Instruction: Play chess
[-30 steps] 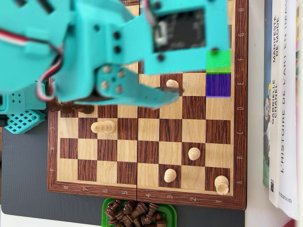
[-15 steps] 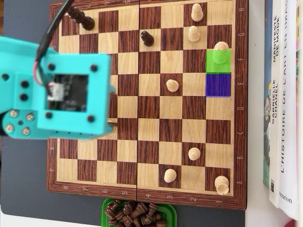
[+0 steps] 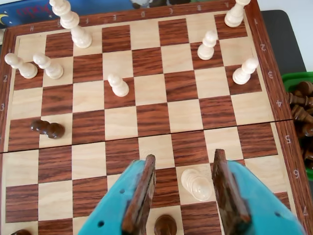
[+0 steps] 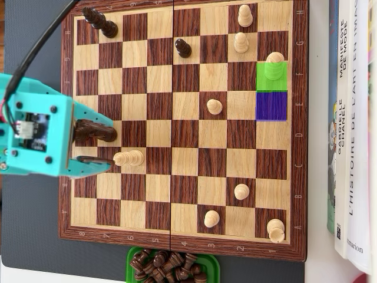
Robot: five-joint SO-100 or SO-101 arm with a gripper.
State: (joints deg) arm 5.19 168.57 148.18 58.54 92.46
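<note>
A pale chess piece (image 4: 128,158) is standing upright on the chessboard (image 4: 182,127), just ahead of the claw (image 3: 184,188) and between its fingertips in the wrist view (image 3: 196,184), nearer the right finger (image 3: 226,193) without touching it. The claw is spread wide and gripping nothing. A dark piece (image 3: 165,226) is standing between the fingers, closer to the wrist. Farther ahead, a dark piece (image 3: 47,128) is standing to the left, with pale pieces standing beyond it. A green tray (image 4: 172,266) of dark pieces is sitting off the board's edge.
</note>
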